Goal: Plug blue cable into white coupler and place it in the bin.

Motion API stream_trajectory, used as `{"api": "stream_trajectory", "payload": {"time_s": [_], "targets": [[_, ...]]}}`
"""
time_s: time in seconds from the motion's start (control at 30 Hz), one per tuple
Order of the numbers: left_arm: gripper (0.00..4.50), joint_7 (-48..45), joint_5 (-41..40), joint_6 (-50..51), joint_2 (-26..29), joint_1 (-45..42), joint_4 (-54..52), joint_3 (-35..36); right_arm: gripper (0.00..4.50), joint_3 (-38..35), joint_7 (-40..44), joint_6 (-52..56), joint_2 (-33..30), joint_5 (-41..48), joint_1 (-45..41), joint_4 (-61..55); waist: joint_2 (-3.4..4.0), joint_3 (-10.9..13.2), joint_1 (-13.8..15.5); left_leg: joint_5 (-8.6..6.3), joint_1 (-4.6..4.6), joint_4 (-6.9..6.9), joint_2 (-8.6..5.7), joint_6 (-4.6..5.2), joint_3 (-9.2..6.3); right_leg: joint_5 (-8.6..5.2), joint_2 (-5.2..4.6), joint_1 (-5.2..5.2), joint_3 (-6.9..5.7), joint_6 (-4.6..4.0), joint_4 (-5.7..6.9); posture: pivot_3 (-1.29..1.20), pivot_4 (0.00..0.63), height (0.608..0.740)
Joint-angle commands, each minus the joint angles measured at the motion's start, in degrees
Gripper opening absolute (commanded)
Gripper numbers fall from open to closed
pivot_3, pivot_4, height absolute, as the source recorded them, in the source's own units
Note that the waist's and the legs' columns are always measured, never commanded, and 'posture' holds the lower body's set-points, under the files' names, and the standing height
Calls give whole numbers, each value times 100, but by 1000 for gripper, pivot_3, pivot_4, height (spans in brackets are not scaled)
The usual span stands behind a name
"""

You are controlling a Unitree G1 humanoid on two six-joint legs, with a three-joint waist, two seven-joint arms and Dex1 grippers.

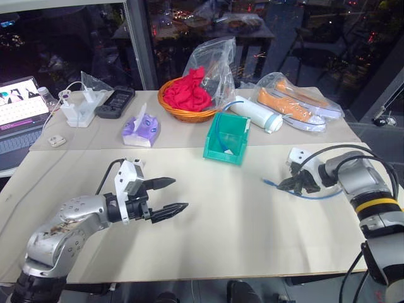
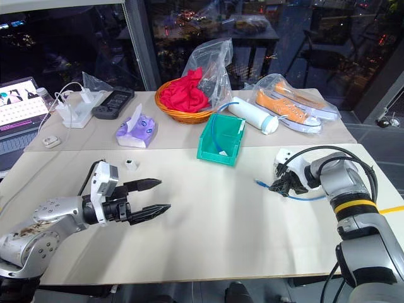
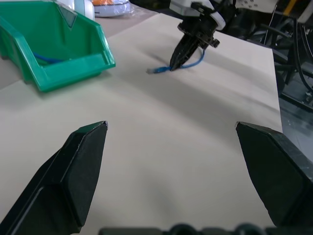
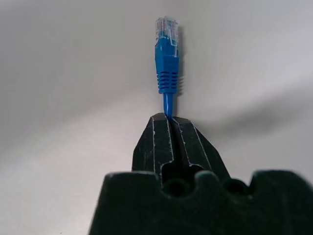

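The blue cable (image 1: 314,195) lies on the paper-covered table at the right, its clear plug (image 4: 167,29) pointing left. My right gripper (image 4: 169,119) is shut on the cable just behind the plug, low over the table (image 1: 294,185). The white coupler (image 2: 130,164) sits on the table at the left, just beyond my left gripper (image 1: 181,193). That gripper hovers wide open and level with nothing between its fingers, well apart from the cable. The teal bin (image 1: 222,151) stands at the table's far centre, between the two arms.
A blue cord (image 1: 218,126) arcs out of the bin. Behind it are an orange wicker basket (image 1: 183,113) with red cloth, a white tube (image 1: 255,115) and bagged shoes (image 1: 297,106). A tissue pack (image 1: 140,130), a charger stand (image 1: 81,108) and a laptop (image 1: 19,113) stand at the far left.
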Motion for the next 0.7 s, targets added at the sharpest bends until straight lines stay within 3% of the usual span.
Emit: {"api": "stream_trajectory", "payload": {"time_s": [0.03,0.3,0.53,0.7], "targets": [[4500,32,-85,-19,20,-47,-109,122,31,147,222,-39,97,-39,253,-80,-1,-1,0,0,2,0,0,0,0,0,0,2,0,0,0,0,150,723],[4500,80,-76,-49,-19,-17,-103,97,31,-55,226,-265,212,88,455,-640,-2,-1,-50,-2,18,-1,1,3,0,0,2,22,0,0,-2,0,150,723],[4500,4,-12,-67,25,-40,-20,39,31,244,71,582,886,326,1049,-2725,-1,-1,-190,-6,29,-3,7,11,-4,-1,11,24,1,-1,6,0,150,723],[4500,-101,37,-46,83,-1,-50,-46,31,613,-330,1061,1365,180,1265,-3477,-1,-1,-205,-6,33,-2,6,10,-6,-1,11,25,1,-2,10,0,150,723]]}}
